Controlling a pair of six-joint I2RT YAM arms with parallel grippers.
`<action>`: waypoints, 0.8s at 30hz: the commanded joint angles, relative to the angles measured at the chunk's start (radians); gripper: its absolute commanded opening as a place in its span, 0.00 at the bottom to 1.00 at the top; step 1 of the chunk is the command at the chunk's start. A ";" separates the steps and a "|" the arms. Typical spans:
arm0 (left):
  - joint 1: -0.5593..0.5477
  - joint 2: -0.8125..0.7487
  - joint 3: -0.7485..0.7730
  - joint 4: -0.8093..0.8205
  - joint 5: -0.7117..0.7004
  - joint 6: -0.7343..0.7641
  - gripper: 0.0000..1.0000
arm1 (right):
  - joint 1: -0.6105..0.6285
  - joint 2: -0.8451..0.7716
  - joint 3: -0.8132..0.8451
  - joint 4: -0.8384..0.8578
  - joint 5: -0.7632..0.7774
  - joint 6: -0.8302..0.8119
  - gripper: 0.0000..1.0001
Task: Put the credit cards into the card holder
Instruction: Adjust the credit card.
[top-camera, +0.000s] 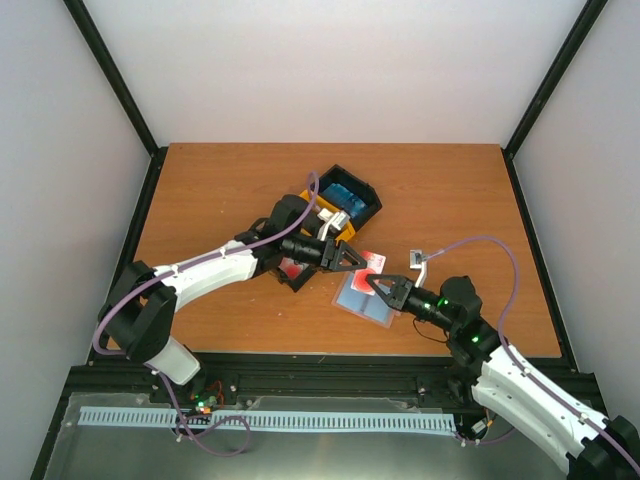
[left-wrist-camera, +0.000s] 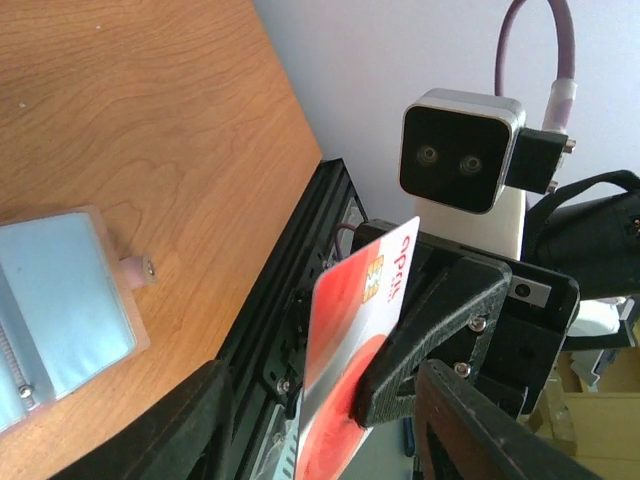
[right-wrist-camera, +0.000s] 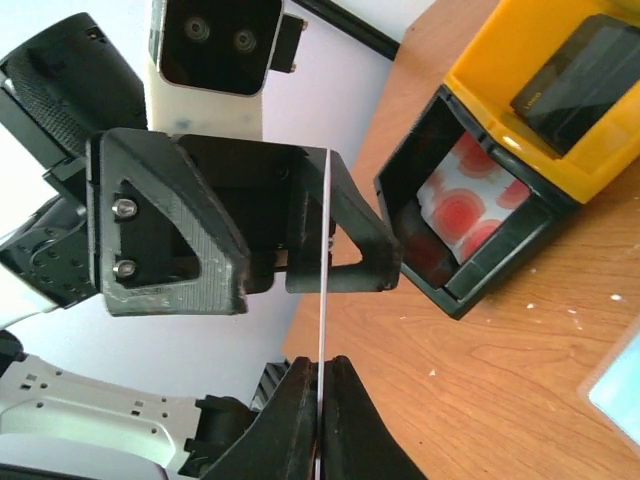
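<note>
Both arms reach inward, fingertips meeting nose to nose. The right gripper (right-wrist-camera: 320, 385) is pinched on a red-and-white credit card (left-wrist-camera: 340, 330), which stands on edge between the spread jaws of the left gripper (top-camera: 356, 262). The card holder (top-camera: 362, 298) lies open just under both tips.

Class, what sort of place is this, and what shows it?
Probably a robotics lab test cell: two robot arms, one holding a credit card, mounted at a wooden table, with plain white panels in black framing around it.
</note>
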 joint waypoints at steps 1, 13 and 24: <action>-0.002 -0.012 0.001 0.051 0.054 -0.015 0.43 | 0.001 0.023 -0.011 0.096 -0.047 0.014 0.03; 0.008 -0.027 -0.025 0.009 0.000 0.046 0.01 | 0.000 0.015 0.035 -0.119 0.031 -0.009 0.42; 0.030 -0.026 -0.006 -0.297 -0.387 0.164 0.01 | 0.006 0.183 0.175 -0.652 0.234 -0.060 0.45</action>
